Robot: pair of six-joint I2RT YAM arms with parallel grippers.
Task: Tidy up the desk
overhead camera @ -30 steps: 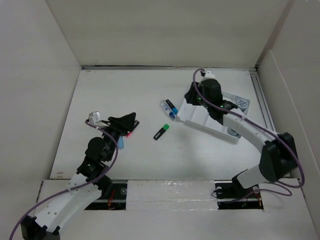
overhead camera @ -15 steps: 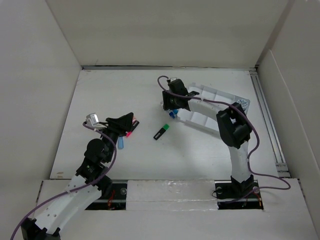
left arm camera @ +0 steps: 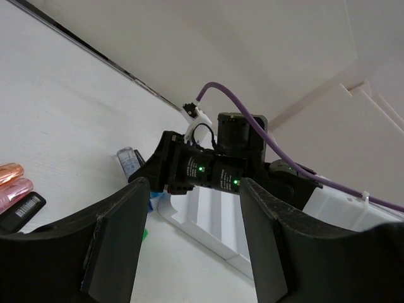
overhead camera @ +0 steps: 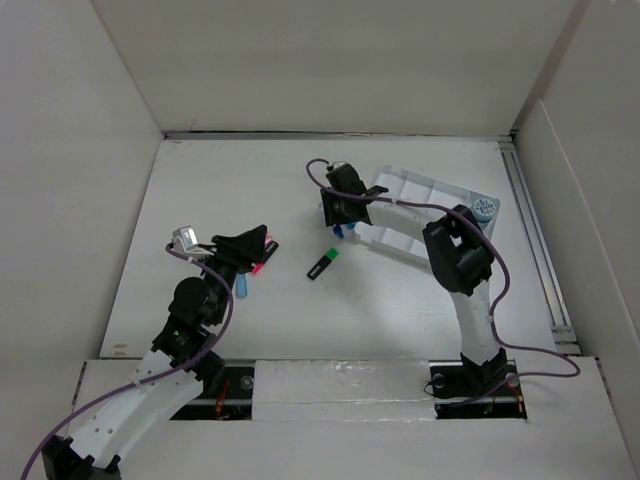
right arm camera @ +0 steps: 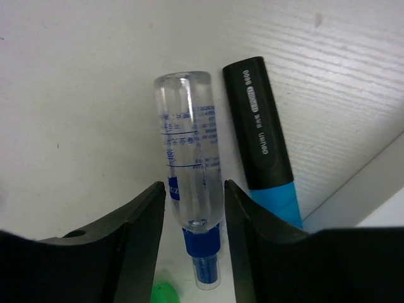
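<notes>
The desk (overhead camera: 250, 190) is a white tabletop between white walls. A clear small bottle with a blue cap (right arm camera: 189, 183) lies on it beside a black and blue highlighter (right arm camera: 262, 148). My right gripper (right arm camera: 192, 246) is open and low over the bottle, one finger on each side of its cap end. In the top view the right gripper (overhead camera: 336, 215) is at the left end of the white ridged tray (overhead camera: 425, 200). My left gripper (overhead camera: 255, 245) is open and empty above pink and orange highlighters (left arm camera: 12, 183).
A green and black marker (overhead camera: 322, 264) lies mid-desk. A blue item (overhead camera: 243, 287) lies under the left arm. A black barcoded item (left arm camera: 22, 209) lies by the highlighters. A grey round thing (overhead camera: 486, 210) sits at the tray's right corner.
My right arm has swung left off the tray and brought its gripper down over the clear bottle. The left arm has barely moved.
</notes>
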